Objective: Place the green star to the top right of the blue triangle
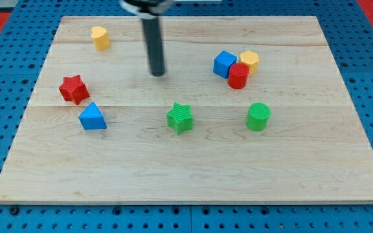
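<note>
Near the table's (193, 175) middle sits the green star (180, 118), well right of the blue triangle (92, 117), while my tip (157, 73) hovers above-left of the star, touching no block, with no fingers to open or close.

You see the table (193, 175) of pale wood with my tip (157, 73) set down above the green star (180, 118), apart from it. The blue triangle (92, 117) lies well to the view's left of the star, the red star (74, 88) just above it. At the view's right, a blue cube (224, 64), yellow block (249, 61) and red cylinder (238, 76) cluster together; a green cylinder (258, 116) sits below them. Another yellow block (100, 37) stands top left.
</note>
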Available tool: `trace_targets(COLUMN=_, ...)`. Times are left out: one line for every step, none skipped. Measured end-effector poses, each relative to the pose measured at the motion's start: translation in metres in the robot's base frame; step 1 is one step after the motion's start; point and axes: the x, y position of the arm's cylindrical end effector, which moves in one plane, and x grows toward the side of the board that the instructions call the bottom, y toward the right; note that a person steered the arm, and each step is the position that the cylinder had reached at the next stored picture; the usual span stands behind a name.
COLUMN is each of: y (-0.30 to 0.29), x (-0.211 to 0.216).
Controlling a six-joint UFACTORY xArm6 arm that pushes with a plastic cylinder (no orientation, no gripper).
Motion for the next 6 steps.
trace_targets(y=0.038, x=0.049)
trace_targets(y=0.046, x=0.107)
trace_targets(y=0.03, x=0.132)
trace_targets(y=0.001, x=0.124)
trace_targets(y=-0.017, x=0.07)
trace_targets(y=-0.016, x=0.117)
